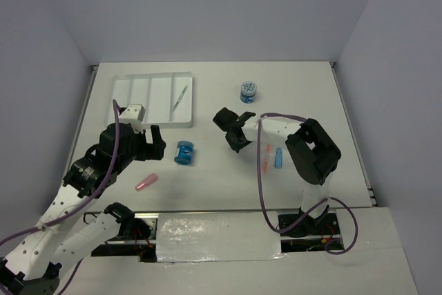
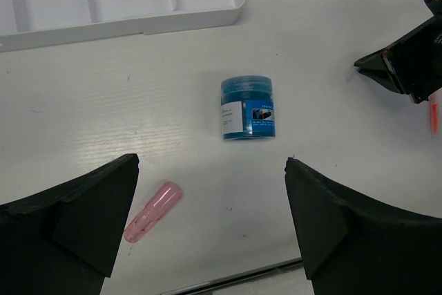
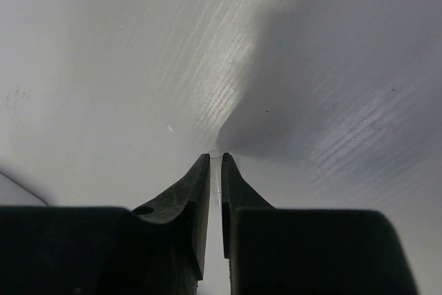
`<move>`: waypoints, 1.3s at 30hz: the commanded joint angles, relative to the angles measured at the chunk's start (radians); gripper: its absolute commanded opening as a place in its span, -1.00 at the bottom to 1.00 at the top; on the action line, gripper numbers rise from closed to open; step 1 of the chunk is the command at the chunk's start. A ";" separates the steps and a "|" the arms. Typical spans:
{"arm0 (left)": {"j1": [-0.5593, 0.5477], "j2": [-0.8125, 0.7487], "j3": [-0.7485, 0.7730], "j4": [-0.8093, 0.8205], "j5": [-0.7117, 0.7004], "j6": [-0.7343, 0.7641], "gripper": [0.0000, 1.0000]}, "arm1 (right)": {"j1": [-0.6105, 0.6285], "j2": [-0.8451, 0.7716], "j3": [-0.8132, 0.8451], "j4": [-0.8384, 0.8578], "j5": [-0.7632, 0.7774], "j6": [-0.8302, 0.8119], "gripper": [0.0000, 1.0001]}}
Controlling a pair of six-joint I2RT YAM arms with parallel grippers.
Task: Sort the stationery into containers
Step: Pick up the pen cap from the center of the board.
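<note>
Left pincer (image 1: 153, 144) hovering spread wide; right pincer (image 1: 237, 143) sitting pressed together, pinching nothing.
A blue round plastic spool (image 1: 184, 153) is lying sideways between them, and a thin grey-green pen (image 1: 180, 97) is resting in the flat white four-compartment tray's (image 1: 153, 76) rightmost slot.

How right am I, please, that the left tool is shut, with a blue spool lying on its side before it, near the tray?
Not quite: the left wrist view shows the left tool wide open. The rest stands: the blue spool lies on its side before it, near the tray.
</note>
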 commanded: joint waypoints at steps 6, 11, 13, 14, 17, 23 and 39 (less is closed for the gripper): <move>-0.005 -0.024 -0.001 0.043 0.010 0.013 0.99 | 0.018 0.030 0.074 -0.059 0.016 0.169 -0.67; -0.005 -0.028 -0.002 0.042 0.007 0.011 0.99 | 0.020 0.038 0.060 -0.028 0.014 0.151 -0.68; -0.005 -0.033 -0.002 0.042 0.007 0.011 0.99 | 0.024 0.027 0.039 0.007 0.016 0.143 -0.74; -0.005 -0.034 -0.002 0.043 0.008 0.011 0.99 | 0.026 0.012 0.028 0.019 0.016 0.146 -0.74; -0.005 -0.036 -0.004 0.045 0.013 0.013 0.99 | 0.027 -0.029 -0.021 0.077 0.017 0.143 -0.82; -0.003 -0.025 0.001 0.048 0.036 0.021 0.99 | 0.041 -0.106 -0.072 0.136 0.028 0.138 -1.00; -0.005 -0.084 -0.165 0.670 0.559 -0.223 0.78 | 0.200 -0.520 -0.218 0.306 0.077 0.014 -1.00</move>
